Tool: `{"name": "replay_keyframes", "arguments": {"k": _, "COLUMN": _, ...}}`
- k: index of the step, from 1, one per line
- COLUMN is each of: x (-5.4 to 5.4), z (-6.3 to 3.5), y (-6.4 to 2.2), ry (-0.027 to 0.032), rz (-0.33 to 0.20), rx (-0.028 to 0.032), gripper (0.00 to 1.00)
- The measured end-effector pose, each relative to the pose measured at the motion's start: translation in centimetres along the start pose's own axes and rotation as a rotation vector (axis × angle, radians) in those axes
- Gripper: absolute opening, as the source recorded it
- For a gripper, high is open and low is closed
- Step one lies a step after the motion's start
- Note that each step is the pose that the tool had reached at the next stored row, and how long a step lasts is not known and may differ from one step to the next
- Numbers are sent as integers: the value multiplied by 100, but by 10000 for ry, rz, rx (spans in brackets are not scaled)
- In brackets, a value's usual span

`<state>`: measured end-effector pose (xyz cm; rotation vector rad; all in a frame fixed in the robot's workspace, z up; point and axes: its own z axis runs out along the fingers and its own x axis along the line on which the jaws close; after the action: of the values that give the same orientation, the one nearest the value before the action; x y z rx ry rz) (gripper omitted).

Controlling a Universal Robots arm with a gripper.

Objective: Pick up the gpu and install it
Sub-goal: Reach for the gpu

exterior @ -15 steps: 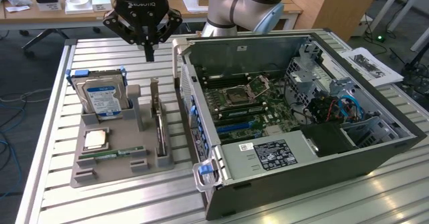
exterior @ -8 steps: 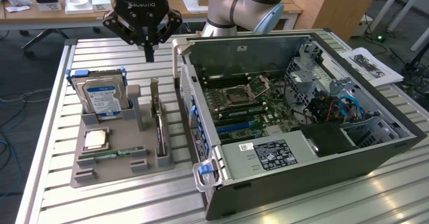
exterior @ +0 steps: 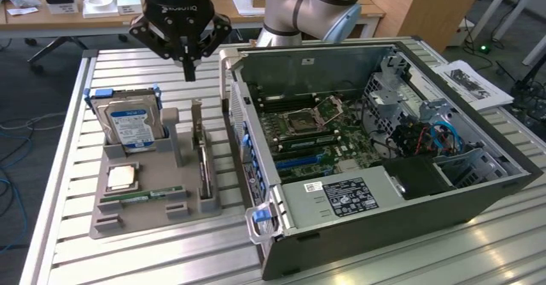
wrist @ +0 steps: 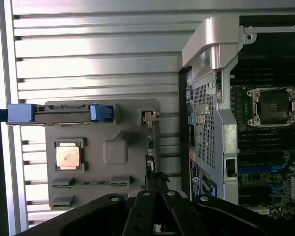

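approach step: gripper (exterior: pixel 189 75) hovering above gpu (exterior: pixel 202 154), far end I think, angle's iffy. jaws pinched together, gripping nothing. gpu standing on edge in grey holder (exterior: pixel 137 221) beside open case (exterior: pixel 367 231). grab needing jaws spread, centred over thin edge.

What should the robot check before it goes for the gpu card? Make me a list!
1. The gpu stands on edge in the gray holder: ok.
2. The gripper hangs above the holder, clear of the gpu: ok.
3. Jaws open for the card: not ok, they are shut.
4. The computer case is open, motherboard showing: ok.
5. Card slot free: cannot tell.
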<state>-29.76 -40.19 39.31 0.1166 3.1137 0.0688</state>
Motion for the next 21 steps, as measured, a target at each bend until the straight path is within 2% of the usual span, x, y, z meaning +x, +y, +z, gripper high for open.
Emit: {"name": "replay_keyframes", "arguments": {"k": 21, "x": 43, "z": -10, "y": -205, "ry": 0, "rz": 0, "rx": -1, "gripper": 11}}
